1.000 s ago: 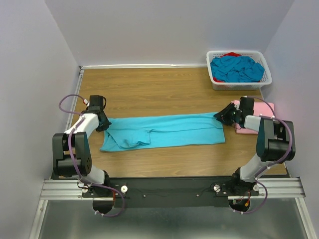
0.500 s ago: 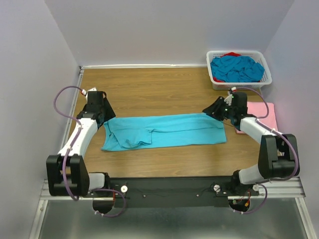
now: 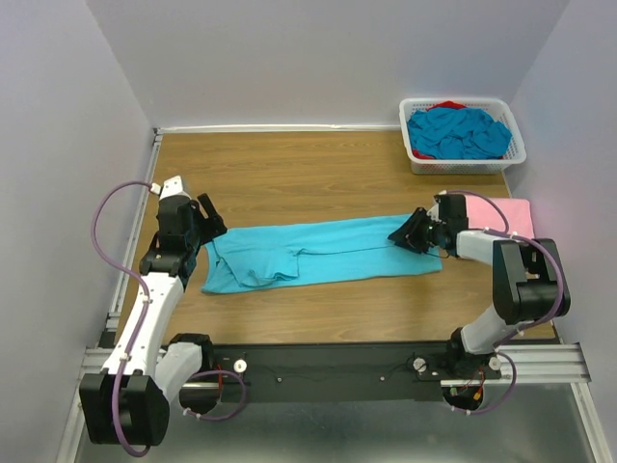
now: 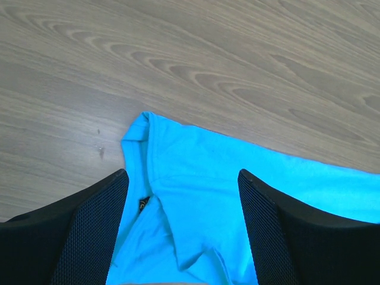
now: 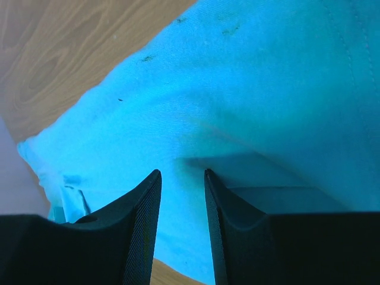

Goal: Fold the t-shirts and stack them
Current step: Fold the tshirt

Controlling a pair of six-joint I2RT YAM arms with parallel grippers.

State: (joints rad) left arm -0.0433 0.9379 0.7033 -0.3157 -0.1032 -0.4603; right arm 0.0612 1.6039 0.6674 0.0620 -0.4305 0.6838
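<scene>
The turquoise t-shirt is laid out flat. The left gripper is held spread wide over its collar end, and the right gripper narrowly parted over its opposite end.

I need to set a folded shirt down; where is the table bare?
The widest bare wood is the far part of the table, between the turquoise shirt and the back wall, left of the basket. A narrower strip lies between that shirt and the arm bases. The right side is crowded: right gripper, pink shirt, basket.
</scene>
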